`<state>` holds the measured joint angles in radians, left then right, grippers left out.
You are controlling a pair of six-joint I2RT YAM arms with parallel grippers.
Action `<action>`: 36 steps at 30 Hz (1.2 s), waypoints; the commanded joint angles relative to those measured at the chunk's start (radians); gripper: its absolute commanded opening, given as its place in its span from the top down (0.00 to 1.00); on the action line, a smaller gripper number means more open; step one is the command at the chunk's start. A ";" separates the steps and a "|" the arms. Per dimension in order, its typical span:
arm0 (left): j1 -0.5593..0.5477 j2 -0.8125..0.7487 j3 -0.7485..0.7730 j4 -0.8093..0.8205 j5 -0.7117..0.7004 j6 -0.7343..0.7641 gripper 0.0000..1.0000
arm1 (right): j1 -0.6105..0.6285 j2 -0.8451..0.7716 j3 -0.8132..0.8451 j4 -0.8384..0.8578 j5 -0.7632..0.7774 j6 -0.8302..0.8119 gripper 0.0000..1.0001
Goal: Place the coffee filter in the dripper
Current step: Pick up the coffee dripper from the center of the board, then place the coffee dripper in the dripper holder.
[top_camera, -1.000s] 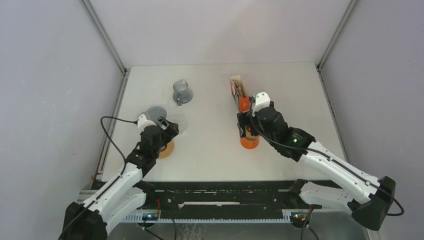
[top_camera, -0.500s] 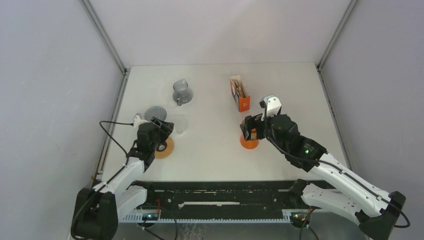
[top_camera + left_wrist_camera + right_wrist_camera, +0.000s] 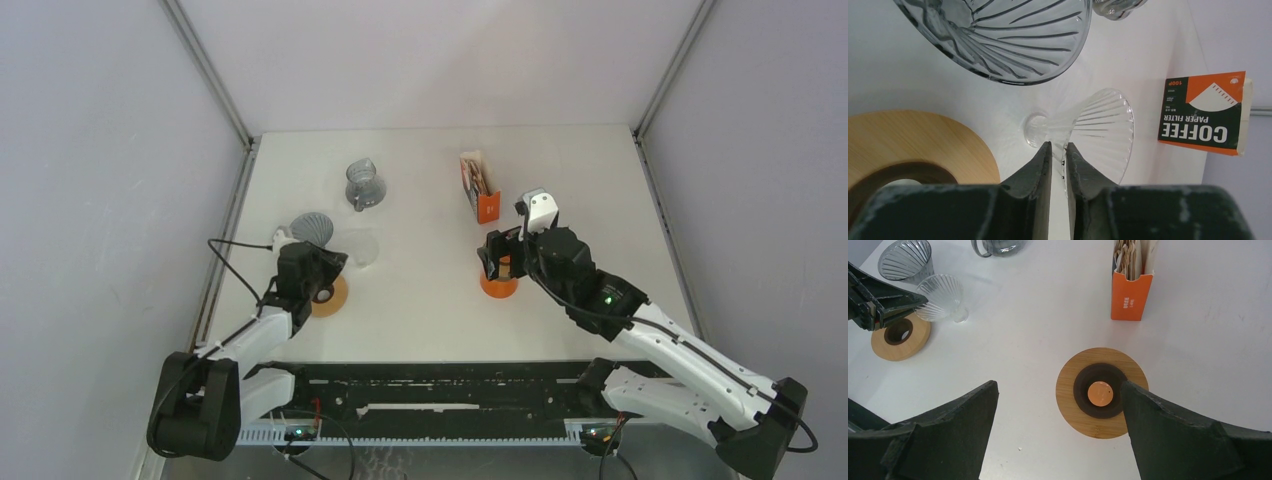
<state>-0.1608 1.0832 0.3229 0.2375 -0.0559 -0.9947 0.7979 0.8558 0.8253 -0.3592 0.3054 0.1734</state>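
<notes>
- While the right gripper (image 3: 1058, 390) hangs with its jaws spread wide over a wooden ring (image 3: 1101, 391) just on the near side of the coffee filter box (image 3: 1132, 295), the coffee filters (image 3: 1130, 255) stand upright in that box's open top.
- Well left of the box, the clear dripper (image 3: 1098, 132) stands upright, and the left gripper (image 3: 1058, 152) has its jaws drawn narrow on the dripper's rim.
- A grey dripper (image 3: 998, 35), a glass jug (image 3: 364, 185) and a second wooden ring (image 3: 913, 145) also sit left of the box.
- Between the box and the clear dripper runs a broad open stretch of table (image 3: 420, 250); right of the box there is room up to the table's edge.
</notes>
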 commanded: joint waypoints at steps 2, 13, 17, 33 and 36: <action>0.008 0.003 0.003 0.045 0.025 0.015 0.85 | -0.006 0.003 0.005 0.049 -0.013 0.003 0.01; 0.003 -0.040 0.066 -0.056 0.103 0.060 1.00 | -0.006 -0.013 0.010 0.044 -0.069 0.016 0.01; -0.029 -0.107 0.103 -0.156 0.079 0.094 1.00 | -0.006 -0.004 0.035 0.020 -0.107 0.036 0.01; -0.307 -0.213 0.287 -0.406 -0.054 0.146 1.00 | 0.006 0.061 0.132 -0.068 -0.243 0.176 0.08; -0.378 -0.212 0.330 -0.422 -0.074 0.150 1.00 | 0.007 0.094 0.149 -0.083 -0.258 0.200 0.09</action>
<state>-0.4618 0.8944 0.5491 -0.1734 -0.0818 -0.8722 0.7994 0.9226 0.9226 -0.4309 0.0864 0.3122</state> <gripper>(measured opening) 0.024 0.920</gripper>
